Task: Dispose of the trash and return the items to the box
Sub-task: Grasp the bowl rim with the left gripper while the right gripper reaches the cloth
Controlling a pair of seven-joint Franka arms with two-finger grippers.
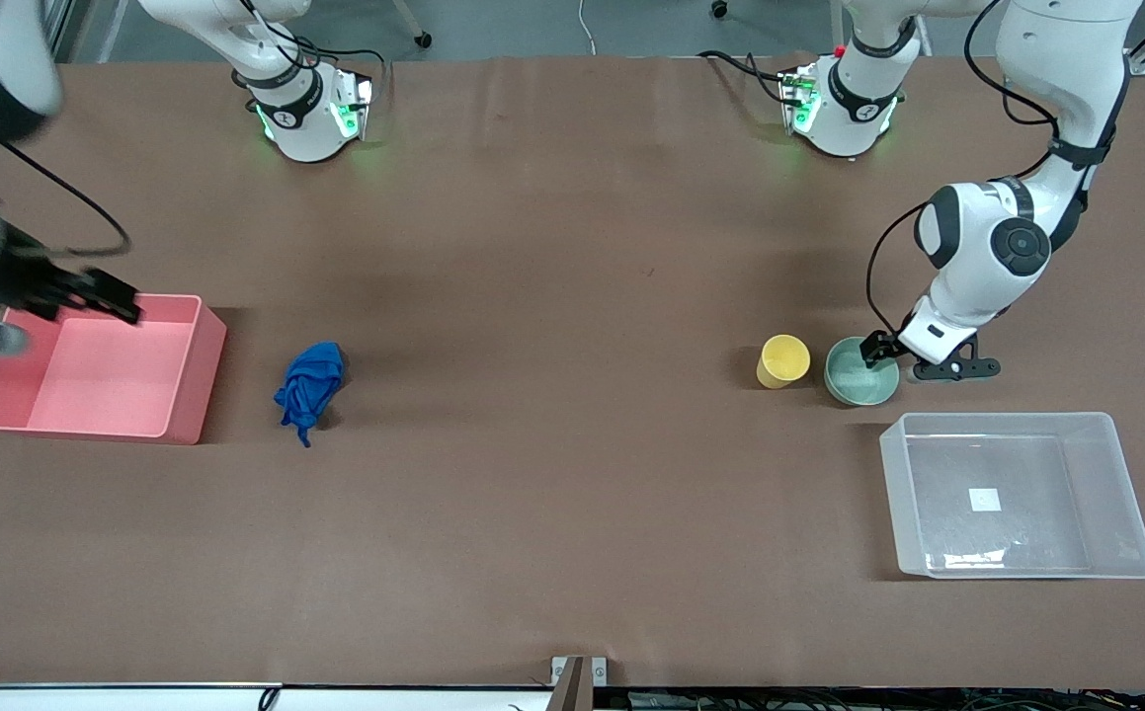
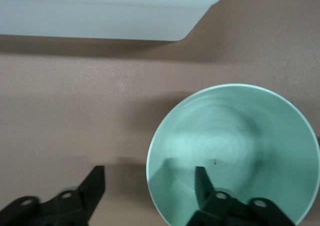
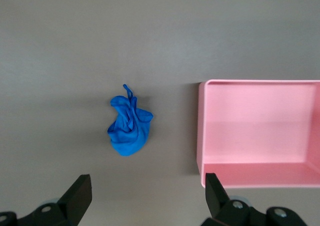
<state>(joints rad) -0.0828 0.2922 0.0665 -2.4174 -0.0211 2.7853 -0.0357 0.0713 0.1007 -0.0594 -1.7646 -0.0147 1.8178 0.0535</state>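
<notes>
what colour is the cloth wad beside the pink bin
Bright blue; the cloth wad shows best in the right wrist view.

I see my left gripper (image 2: 150,186) down low with its jaws wide apart. One finger (image 2: 202,186) sits inside the green bowl (image 2: 240,141), and the other is outside on the brown surface (image 2: 75,110). The clear box (image 2: 100,10) is near the bowl.

Two glossy white robot arms with rounded shells and dark grey joint caps. Each round white base wears a black band and glows green at its side. Thin black cables loop along the arms. The left pincer (image 2: 150,188) and right pincer (image 3: 148,194) have matte black fingers with small screw holes.
</notes>
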